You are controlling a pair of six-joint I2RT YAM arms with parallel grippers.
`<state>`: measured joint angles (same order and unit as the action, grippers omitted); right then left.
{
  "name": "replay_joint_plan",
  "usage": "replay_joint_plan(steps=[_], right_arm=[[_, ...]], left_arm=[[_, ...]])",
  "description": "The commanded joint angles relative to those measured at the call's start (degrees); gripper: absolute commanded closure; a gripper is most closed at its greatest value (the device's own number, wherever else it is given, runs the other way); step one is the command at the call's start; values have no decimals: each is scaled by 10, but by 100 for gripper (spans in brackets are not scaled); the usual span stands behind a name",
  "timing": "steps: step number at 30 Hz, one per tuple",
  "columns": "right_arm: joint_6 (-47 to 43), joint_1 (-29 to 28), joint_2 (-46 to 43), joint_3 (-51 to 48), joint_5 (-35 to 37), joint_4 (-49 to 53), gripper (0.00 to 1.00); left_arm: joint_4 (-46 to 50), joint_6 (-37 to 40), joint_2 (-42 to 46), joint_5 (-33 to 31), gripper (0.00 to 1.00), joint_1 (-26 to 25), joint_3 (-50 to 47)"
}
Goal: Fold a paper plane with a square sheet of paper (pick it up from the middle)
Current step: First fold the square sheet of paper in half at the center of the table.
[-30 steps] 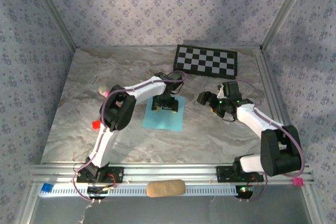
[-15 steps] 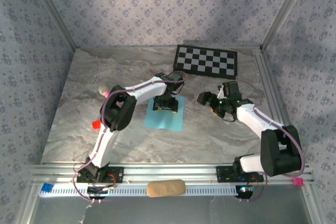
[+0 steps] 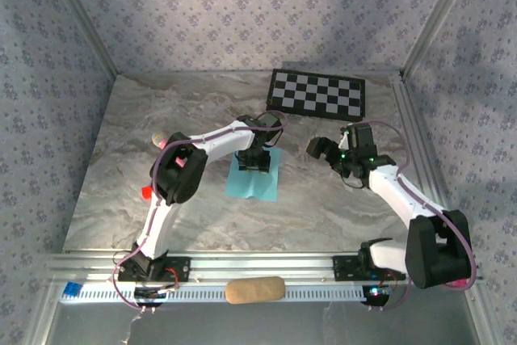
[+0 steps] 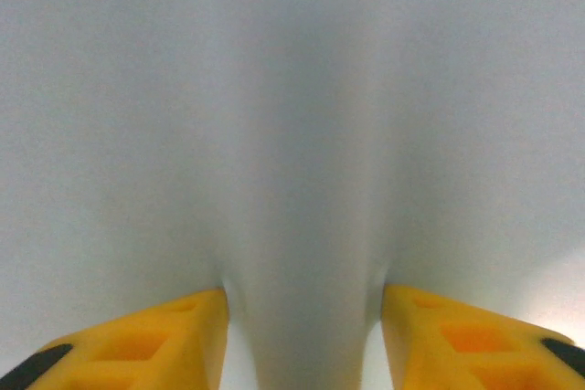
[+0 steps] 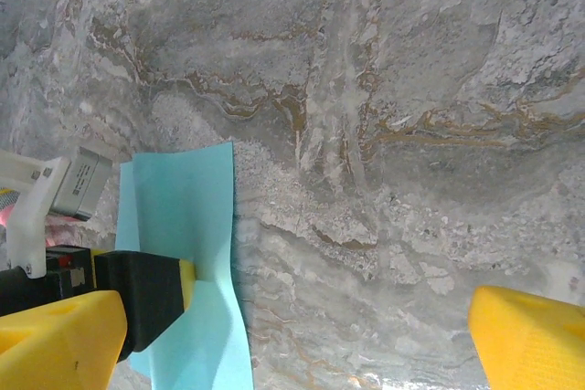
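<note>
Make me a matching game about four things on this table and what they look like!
Things:
1. square sheet of paper
2. checkerboard mat
3. left gripper
4. right gripper

Descriptions:
A. black and white, at the table's far edge
B. jaws wide apart, off to the right of the paper
C. light blue, in the middle of the table
D. yellow fingers pressed on the paper, a ridge bunching up between them

Pairs: 1-C, 2-A, 3-D, 4-B
</note>
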<state>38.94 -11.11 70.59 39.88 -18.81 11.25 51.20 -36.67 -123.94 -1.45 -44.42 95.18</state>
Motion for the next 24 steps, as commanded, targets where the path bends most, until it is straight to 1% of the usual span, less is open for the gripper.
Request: replay_joint_plan(steps=[1,4,8,10,14,17,20,22,24], right_arm=[[-6,5,-23,-11,23,12,2],[-5,9,-41,-15,40,12,2],[2,14,-63,-23,64,16,2],[10,19,-74,-30,74,12,1],[8,33,-98,-44,69,-1,1],[37,53,-118,-60,81,-5,2],[56,71,-132,-83,50,-46,3],[72,75,-136,-93,45,-59,3],[83,78,-131,-92,48,-51,4]], left_arm=[[-16,-1,17,-7,59,-5,-14],[-21,-3,27,-12,65,-4,-17],[-36,-15,55,-38,66,-4,-34],[-49,-17,73,-40,67,-4,-45],[-76,-24,110,-39,67,-4,-60],[-94,-23,136,-26,67,-3,-67],[-119,-27,156,11,67,3,-74],[-146,-32,166,42,67,9,-80],[-157,-41,173,64,67,13,-82]])
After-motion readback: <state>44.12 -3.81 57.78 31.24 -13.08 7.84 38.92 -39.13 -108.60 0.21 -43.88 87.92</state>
